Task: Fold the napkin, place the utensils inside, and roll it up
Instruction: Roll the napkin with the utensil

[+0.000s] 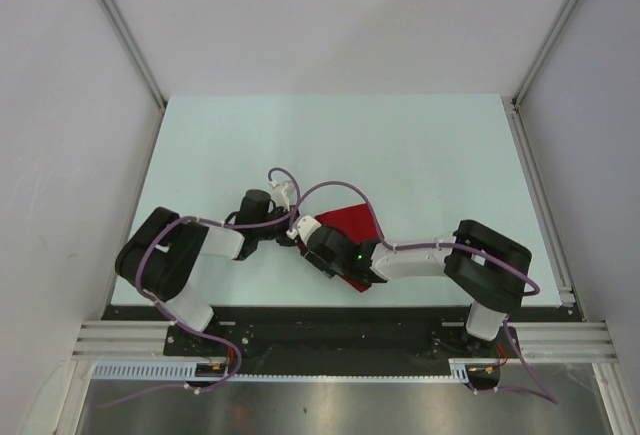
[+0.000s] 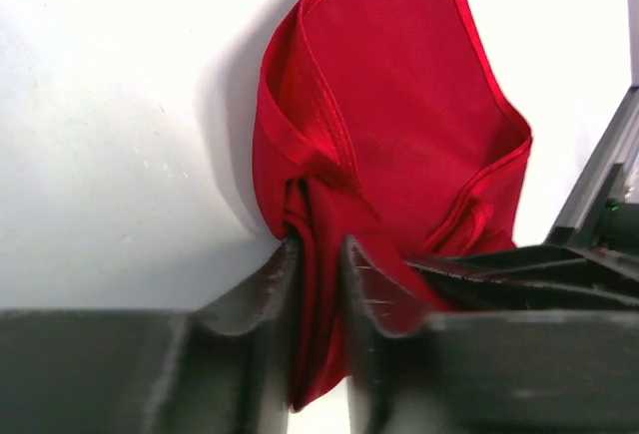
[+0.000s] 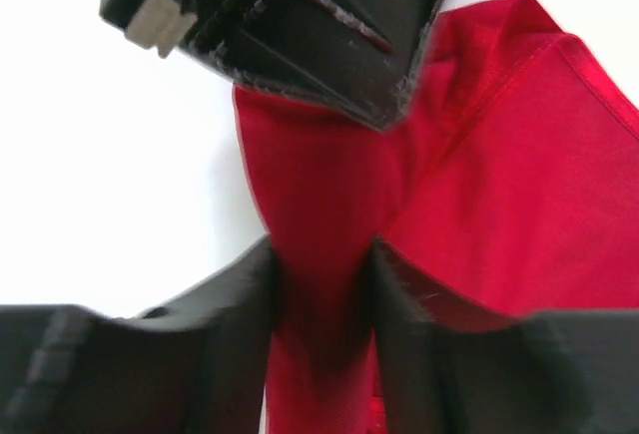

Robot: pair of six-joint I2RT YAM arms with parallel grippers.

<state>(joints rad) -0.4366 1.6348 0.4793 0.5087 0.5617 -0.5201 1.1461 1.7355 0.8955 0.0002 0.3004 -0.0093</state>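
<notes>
Pinches napkin (image 1: 345, 227) in left gripper (image 2: 319, 246), right gripper (image 3: 323, 249) still closing on it; may bunch or slip loose if pulled unevenly.

Much of napkin (image 1: 347, 223) hidden beneath right arm (image 1: 415, 260), edges cropped close-up

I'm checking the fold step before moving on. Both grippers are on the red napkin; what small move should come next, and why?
Probably close the right gripper, then ease the two grippers apart a little to draw the cloth taut. The left gripper pinches the napkin, and the right gripper is still closing on it very near there. The cloth by their fingers is bunched and creased, not flat, so a fold laid now would likely come out crooked.
</notes>
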